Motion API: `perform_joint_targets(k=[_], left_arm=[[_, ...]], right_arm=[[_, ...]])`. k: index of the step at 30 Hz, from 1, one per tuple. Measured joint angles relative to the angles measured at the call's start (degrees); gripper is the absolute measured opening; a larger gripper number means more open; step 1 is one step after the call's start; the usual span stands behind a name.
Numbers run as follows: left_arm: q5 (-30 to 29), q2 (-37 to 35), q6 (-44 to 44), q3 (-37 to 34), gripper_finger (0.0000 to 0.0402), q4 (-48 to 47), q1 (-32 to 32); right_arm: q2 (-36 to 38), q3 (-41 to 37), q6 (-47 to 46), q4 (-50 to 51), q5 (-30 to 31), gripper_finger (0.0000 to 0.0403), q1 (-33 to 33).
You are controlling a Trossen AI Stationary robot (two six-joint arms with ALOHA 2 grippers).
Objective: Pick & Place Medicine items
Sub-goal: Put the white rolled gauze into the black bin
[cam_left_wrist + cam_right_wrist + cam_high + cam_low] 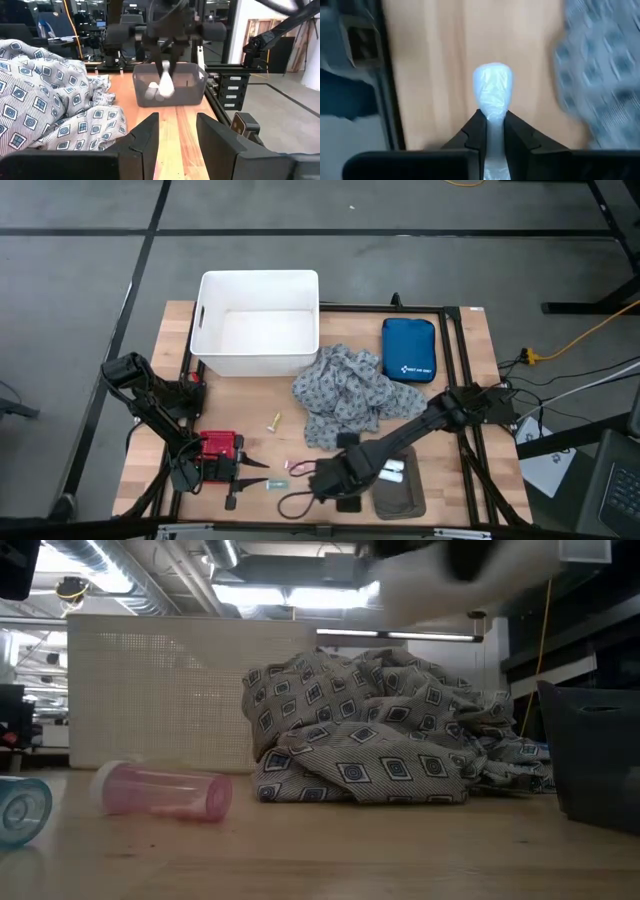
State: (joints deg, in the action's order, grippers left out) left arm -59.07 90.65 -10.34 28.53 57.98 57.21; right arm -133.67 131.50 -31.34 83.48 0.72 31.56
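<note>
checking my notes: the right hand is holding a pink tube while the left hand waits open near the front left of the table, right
Not quite: the tube in the right hand is white, not pink, as the right wrist view shows. The pink tube lies on the table in the low view. The left hand does wait open near the front left.

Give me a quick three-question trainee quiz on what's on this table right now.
1. True or false: the right gripper holds a white packet.
2. What colour is the tube lying in front of the patterned cloth in the low view?
3. The fingers of the left gripper are: A) open with nothing between them, B) shut on the cloth.

Key: 1 true; 2 pink; 3 A.
</note>
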Motion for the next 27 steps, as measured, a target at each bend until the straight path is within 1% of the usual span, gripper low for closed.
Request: perform_joint_targets(k=[2,3,5,13,22,27], left_arm=[[0.0,0.0,0.0,0.0,0.013,0.0,0.0],[0.02,0.0,-0.01,0.0,0.013,0.0,0.02],[0.04,0.0,-0.01,0.0,0.013,0.0,0.0],[0.12,0.0,-1.06,0.02,0.013,-1.25,0.02],[0.17,0.0,-1.49,0.02,0.013,-1.25,0.0],[0.2,0.0,-1.96,0.02,0.013,-1.24,0.01]], right_arm=[[0.02,1.68,-2.46,6.6,0.83,0.0046,0.8],[0.02,2.08,-3.61,7.32,1.43,0.0047,1.22],[0.66,2.17,-4.27,6.04,1.34,0.0047,2.06],[1.72,1.79,-9.75,6.52,2.38,0.0048,6.01],[1.79,1.81,-11.8,6.52,5.31,0.0048,9.79],[1.79,1.81,-13.64,6.53,5.52,0.0048,11.2]])
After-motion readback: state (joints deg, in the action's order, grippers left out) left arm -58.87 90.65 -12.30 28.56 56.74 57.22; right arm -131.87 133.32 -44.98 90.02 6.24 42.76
